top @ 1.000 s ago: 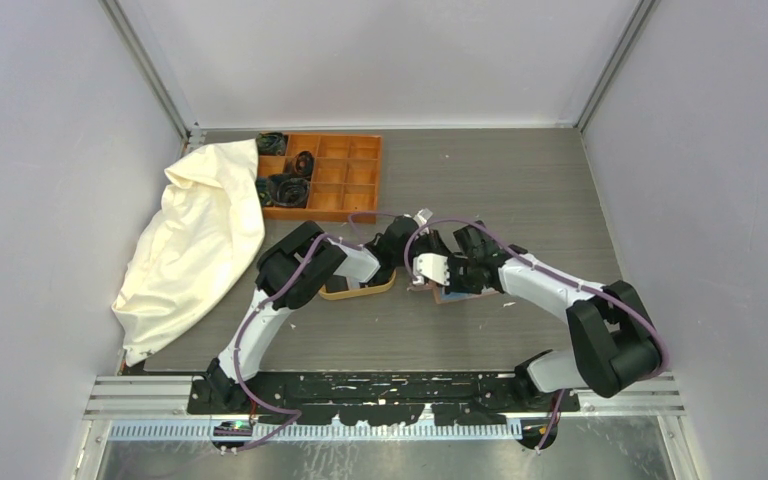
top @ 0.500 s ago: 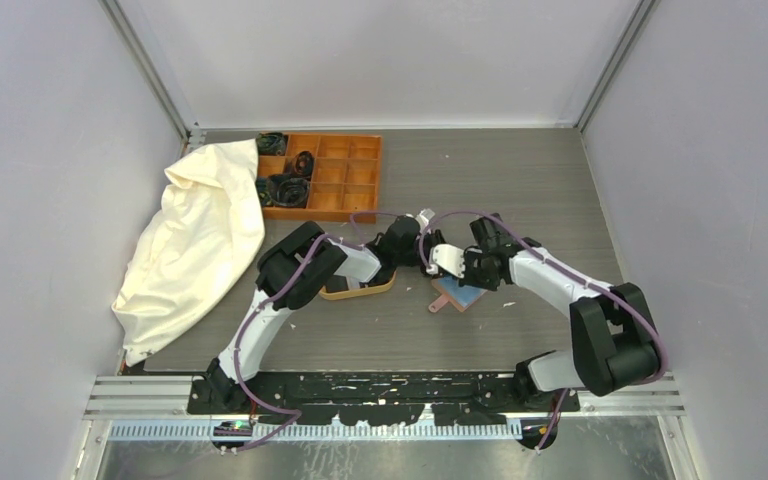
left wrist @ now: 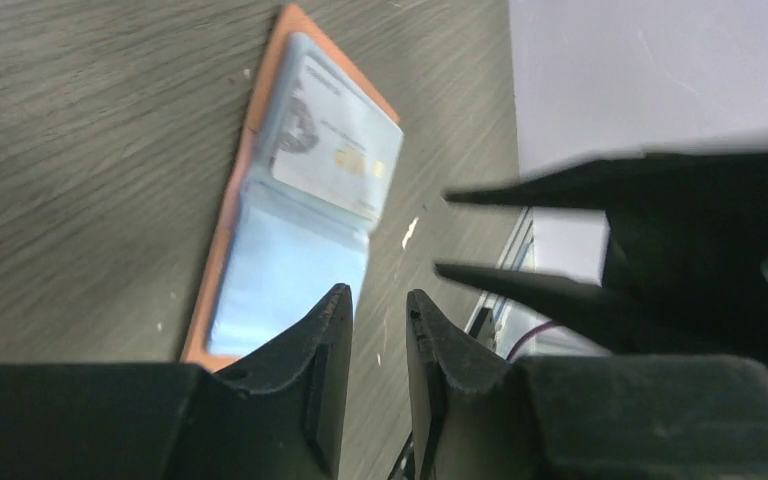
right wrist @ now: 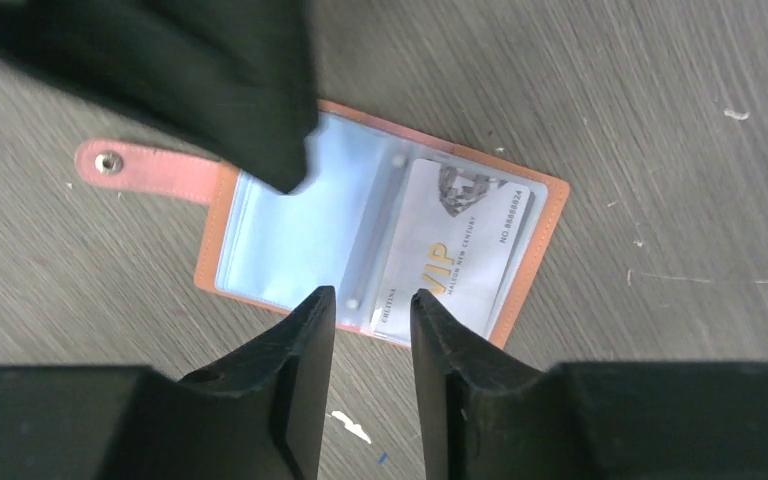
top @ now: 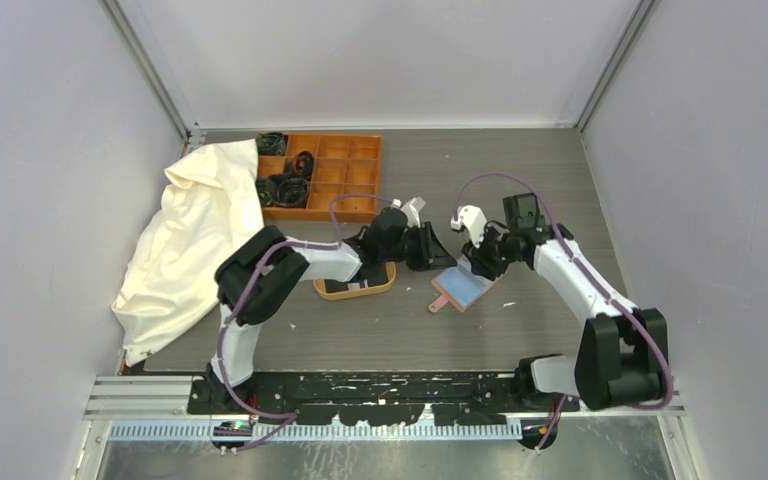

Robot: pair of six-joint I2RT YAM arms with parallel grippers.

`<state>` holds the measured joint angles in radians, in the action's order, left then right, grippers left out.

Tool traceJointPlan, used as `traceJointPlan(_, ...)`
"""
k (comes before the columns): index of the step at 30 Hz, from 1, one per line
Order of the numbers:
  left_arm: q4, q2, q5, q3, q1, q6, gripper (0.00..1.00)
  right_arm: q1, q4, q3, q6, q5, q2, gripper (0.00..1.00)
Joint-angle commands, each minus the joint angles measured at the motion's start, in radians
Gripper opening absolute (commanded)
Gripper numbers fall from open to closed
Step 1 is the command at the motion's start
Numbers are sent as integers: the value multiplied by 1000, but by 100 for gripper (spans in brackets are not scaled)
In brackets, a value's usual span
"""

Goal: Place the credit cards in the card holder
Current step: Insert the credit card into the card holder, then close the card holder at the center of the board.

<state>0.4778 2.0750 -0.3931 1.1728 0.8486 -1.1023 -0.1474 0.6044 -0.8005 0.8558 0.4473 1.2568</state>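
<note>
Your two grippers, left [left wrist: 378, 300] and right [right wrist: 372, 300], each stand a little parted with nothing between the fingers. The one card holder [right wrist: 260, 250] lies spread flat just ahead of both, with one pale VIP card [right wrist: 460, 255] in its sleeve. One oval tray [top: 320, 289] holds black cards [top: 355, 287], perhaps only one, too dark to count. Grey wood-grain table [top: 520, 170], pale walls

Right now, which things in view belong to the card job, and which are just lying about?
Job: card holder, lying open; white card in it; black card in the tray.
Lying about: orange box; cloth.
</note>
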Motion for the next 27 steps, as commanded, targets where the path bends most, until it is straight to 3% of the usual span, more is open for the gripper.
traceJointPlan(1, 9, -201, 78, -84, -5, 162, 28, 45, 49, -154, -249, 38, 134, 44)
traceJointPlan(4, -11, -324, 125, -153, -2, 250, 29, 84, 137, -252, -350, 25, 254, 52)
traceJointPlan(10, -17, -601, 209, -349, -5, 446, 33, 167, 185, -304, -399, -12, 384, 60)
traceJointPlan(14, 48, -754, 256, -497, -17, 535, 61, 185, 182, -312, -415, -46, 419, 64)
traceJointPlan(16, 106, -808, 261, -576, -40, 502, 93, 187, 185, -317, -417, -64, 440, 64)
traceJointPlan(17, 139, -830, 256, -618, -53, 472, 99, 187, 187, -320, -417, -70, 451, 64)
traceJointPlan(21, 294, -866, 151, -750, -101, 375, 97, 189, 221, -336, -407, -69, 491, 63)
traceJointPlan(25, 266, -873, 85, -802, -80, 286, 79, 189, 271, -354, -388, -40, 530, 60)
traceJointPlan(27, 230, -891, 149, -831, -5, 272, 75, 189, 308, -367, -381, -17, 547, 56)
